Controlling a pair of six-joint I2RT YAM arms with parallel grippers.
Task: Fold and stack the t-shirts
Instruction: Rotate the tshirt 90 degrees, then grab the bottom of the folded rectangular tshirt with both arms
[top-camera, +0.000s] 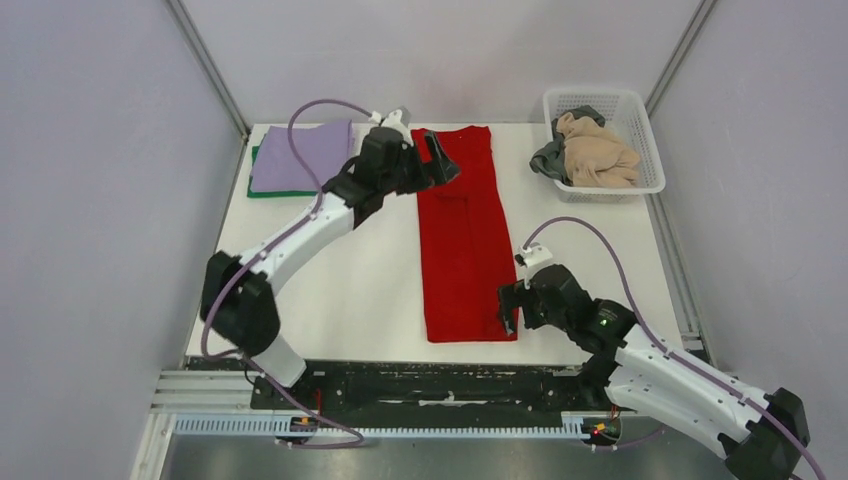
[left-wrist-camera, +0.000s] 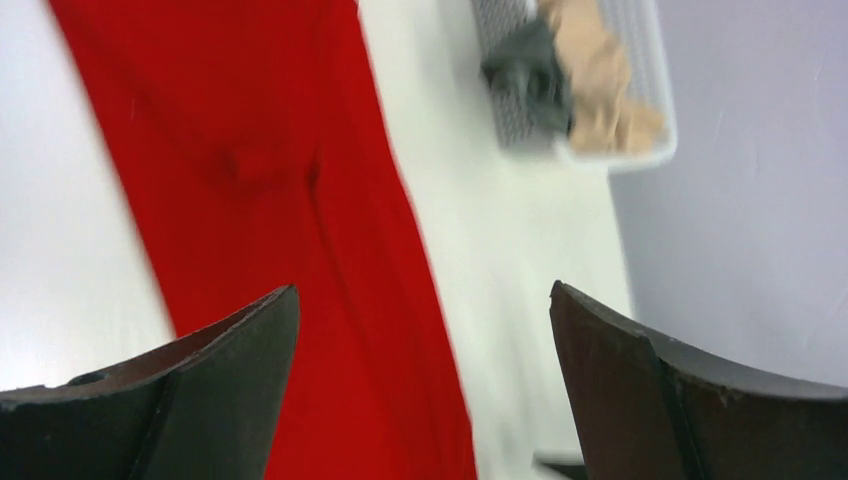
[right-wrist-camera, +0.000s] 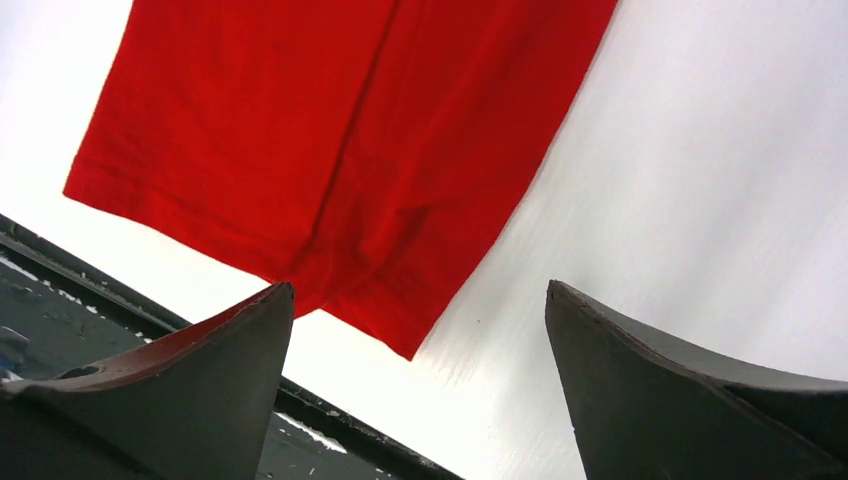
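Observation:
The bright red t-shirt lies flat in the middle of the table, folded into a long narrow strip running from far to near. My left gripper is open and empty above the strip's far left part; its wrist view shows the red cloth between and beyond the open gripper. My right gripper is open and empty at the strip's near right corner, seen just ahead of the gripper. The pale lilac t-shirt lies folded on the green t-shirt at the back left.
A white lattice basket at the back right holds beige and grey cloth; it also shows in the left wrist view. A black rail runs along the table's near edge. Grey walls close in the sides and back.

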